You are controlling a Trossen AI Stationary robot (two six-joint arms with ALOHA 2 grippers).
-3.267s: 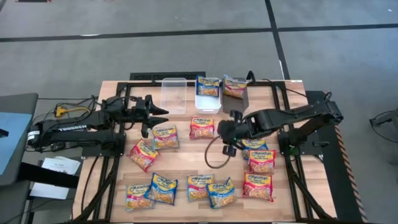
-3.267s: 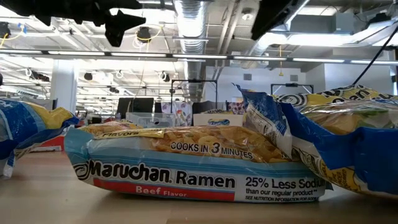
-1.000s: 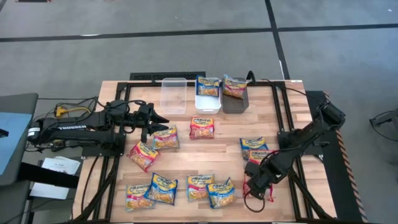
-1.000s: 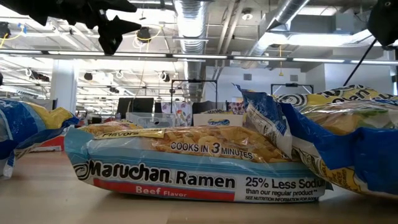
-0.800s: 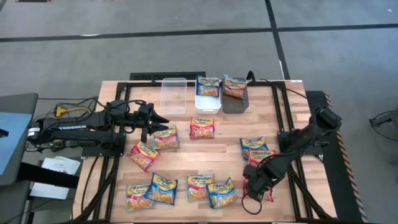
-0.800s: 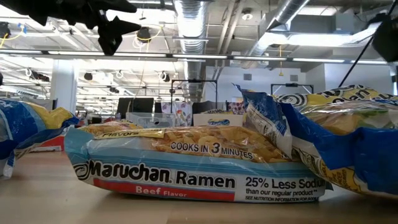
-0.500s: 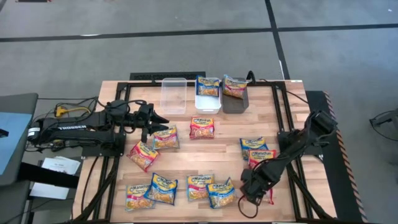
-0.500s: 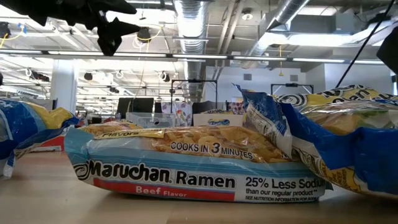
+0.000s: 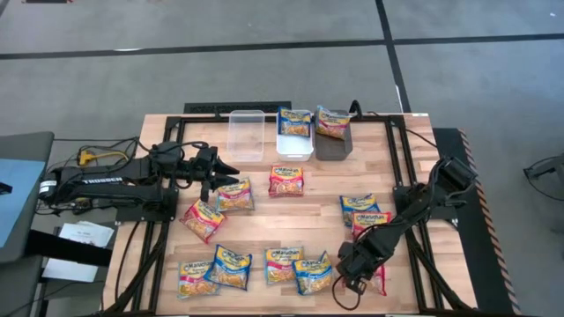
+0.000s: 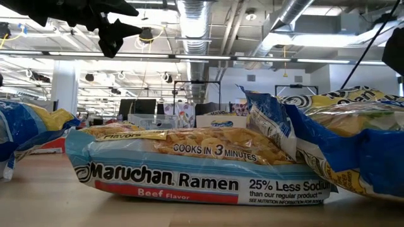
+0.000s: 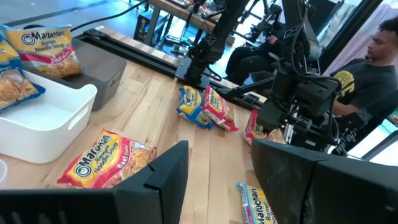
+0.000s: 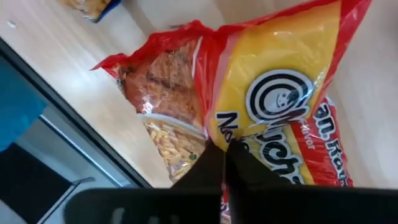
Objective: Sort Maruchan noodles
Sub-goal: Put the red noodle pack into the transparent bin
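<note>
Several Maruchan noodles packets lie flat on the wooden table (image 9: 322,211). My right gripper (image 9: 351,273) is down at the near right, shut on a red packet (image 9: 378,280) (image 12: 280,93). My left gripper (image 9: 226,173) (image 11: 217,168) hovers open at the left, level, above and beside a blue-and-yellow packet (image 9: 234,194). At the far edge one blue packet sits in the white bin (image 9: 295,145). A red one leans in the dark grey bin (image 9: 333,145). My right gripper comes steeply from above, and its shut fingertips (image 12: 214,163) meet on the red packet's printed face, next to the round logo (image 12: 239,134). The fingertips hide whether wrapper is pinched between them. The packet lies on the table.
A clear bin (image 9: 247,134) stands left of the white one. Two packets (image 9: 363,213) lie just beyond my right gripper, and several more (image 9: 264,269) lie along the near edge to its left. A person (image 11: 373,74) sits beyond the table's right side.
My right gripper has sunk and gone toward the near edge and a little to the right, coming down onto the red packet. The packet stays on the table.
</note>
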